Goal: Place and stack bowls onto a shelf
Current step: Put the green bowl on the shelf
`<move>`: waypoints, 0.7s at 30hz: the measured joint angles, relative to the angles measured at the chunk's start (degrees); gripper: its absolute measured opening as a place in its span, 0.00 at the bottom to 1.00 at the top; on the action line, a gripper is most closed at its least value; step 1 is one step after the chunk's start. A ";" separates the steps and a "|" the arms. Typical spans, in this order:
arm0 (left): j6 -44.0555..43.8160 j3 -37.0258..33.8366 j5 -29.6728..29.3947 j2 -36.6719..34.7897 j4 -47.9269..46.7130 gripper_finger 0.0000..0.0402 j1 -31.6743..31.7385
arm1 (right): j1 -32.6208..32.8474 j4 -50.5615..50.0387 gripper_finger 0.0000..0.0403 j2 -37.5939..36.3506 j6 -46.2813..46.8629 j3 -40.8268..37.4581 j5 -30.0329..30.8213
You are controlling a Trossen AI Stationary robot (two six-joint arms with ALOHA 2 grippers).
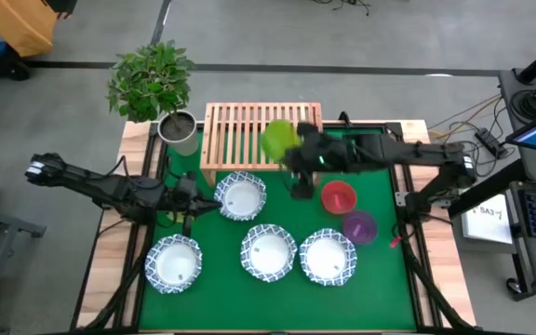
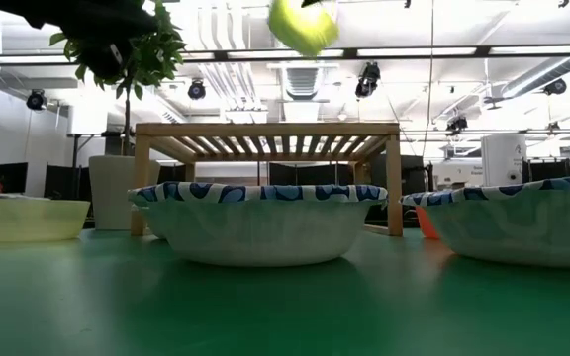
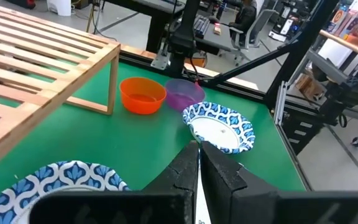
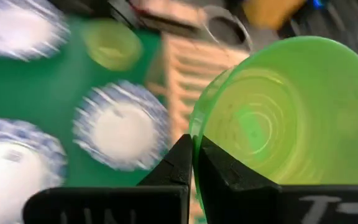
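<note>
The right gripper (image 4: pixel 194 163) holds the green bowl (image 1: pixel 278 140) by its rim, fingers closed on the rim edge. The bowl hangs in the air over the right part of the shelf (image 1: pixel 240 130), tilted on its side, not yet touching the bars. I judge the next move goes down onto the shelf, so the right arm is clearly the nearer one. The left gripper (image 3: pixel 199 167) waits with closed, empty fingers left of the shelf, near one patterned bowl (image 1: pixel 241 196).

From above I see my right end effector (image 1: pixel 291 158) holding a small lime-green plastic bowl (image 1: pixel 277 140) over the slatted light-wood shelf (image 1: pixel 240 130), four blue-rimmed white bowls (image 1: pixel 268 253) below.
</note>
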 joint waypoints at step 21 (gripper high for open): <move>-1.49 0.00 0.42 0.84 0.20 0.00 0.00 | -19.60 -6.67 0.02 10.54 -5.48 -0.02 -4.47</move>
